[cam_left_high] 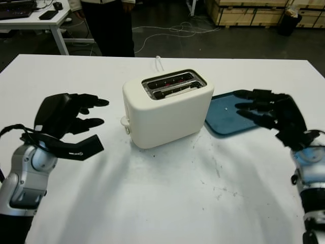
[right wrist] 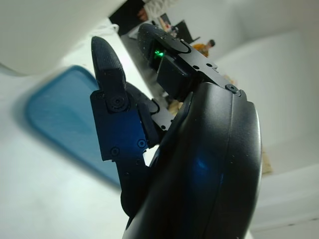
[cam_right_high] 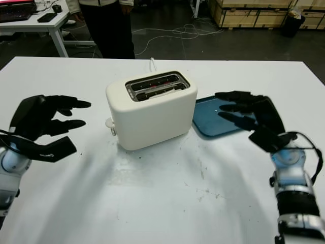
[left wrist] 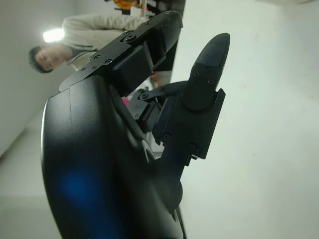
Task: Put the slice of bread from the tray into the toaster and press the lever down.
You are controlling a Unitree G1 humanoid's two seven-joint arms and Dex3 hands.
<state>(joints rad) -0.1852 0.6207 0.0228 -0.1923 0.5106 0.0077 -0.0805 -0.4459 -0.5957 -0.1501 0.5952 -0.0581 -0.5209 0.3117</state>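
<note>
A workshop floor with cables and stacked pallets lies behind the white counter (cam_left_high: 162, 203), and a person (cam_left_high: 109, 25) in dark trousers stands at its far edge. I have the toaster (cam_left_high: 167, 109) in the middle of the counter, cream-coloured, its two slots facing up. Inside the slots I can make out reddish glowing lines, which I take for heating elements, though I cannot tell whether bread sits in there: no slice pokes above the rim. The small lever (cam_left_high: 124, 122) sits low on the toaster's end that faces my left side; it looks to me like the pressed position, but I would not swear to it.

The blue tray (cam_left_high: 228, 114) lies just beside the toaster on my right, touching or nearly touching its base. Its visible surface carries no bread, only a pale speck or crumb; part of it is hidden behind my right hand.

My left hand (cam_left_high: 71, 122) hangs above the counter, near the lever end of the toaster but apart from it, open and holding nothing. My right hand (cam_right_high: 249, 117) hovers over the near edge of the tray, also open and empty, as its wrist view confirms with the tray below the fingers (right wrist: 107, 64).

My judgement: with no slice on the tray, none in either hand, and the slots glowing, the loading and the lever press are probably both done. What remains, if anything, is confirming the lever is latched.
</note>
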